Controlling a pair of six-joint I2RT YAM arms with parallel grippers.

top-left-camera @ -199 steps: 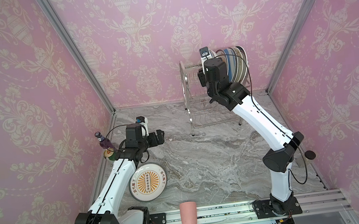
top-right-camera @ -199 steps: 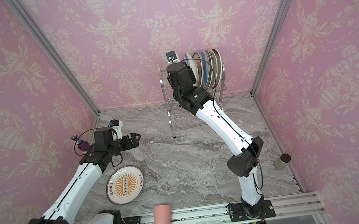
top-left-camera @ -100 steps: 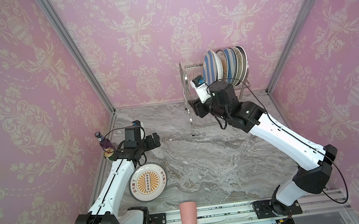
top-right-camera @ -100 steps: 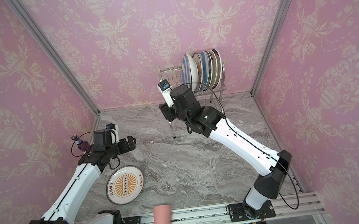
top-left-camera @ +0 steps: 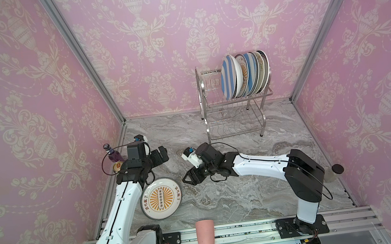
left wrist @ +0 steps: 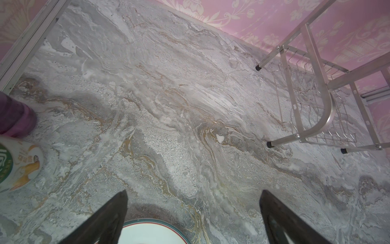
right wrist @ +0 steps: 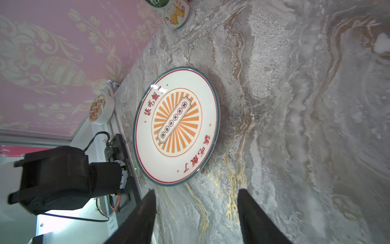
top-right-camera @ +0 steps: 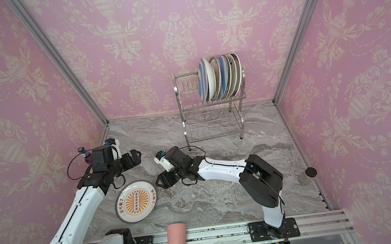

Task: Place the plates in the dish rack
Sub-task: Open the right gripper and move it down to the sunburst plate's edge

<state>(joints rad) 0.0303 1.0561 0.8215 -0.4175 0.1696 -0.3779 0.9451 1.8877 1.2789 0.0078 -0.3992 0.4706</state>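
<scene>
Leaving bare marble (top-left-camera: 237,198) open right of the sunburst plate (top-left-camera: 161,198), and beyond it up to the dish rack (top-left-camera: 237,100). Crowding its left rim: left arm (top-left-camera: 125,202). Off to its near right: pink cup (top-left-camera: 205,235). Standing far-left of it: purple bottle (top-left-camera: 113,155), can (top-left-camera: 116,166).

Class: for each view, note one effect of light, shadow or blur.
Right wrist view: glare spot on the sunburst plate, dark shadow beside it on the table; left wrist view: the left gripper is near-black, soft-edged; both top views: evenly lit.
</scene>
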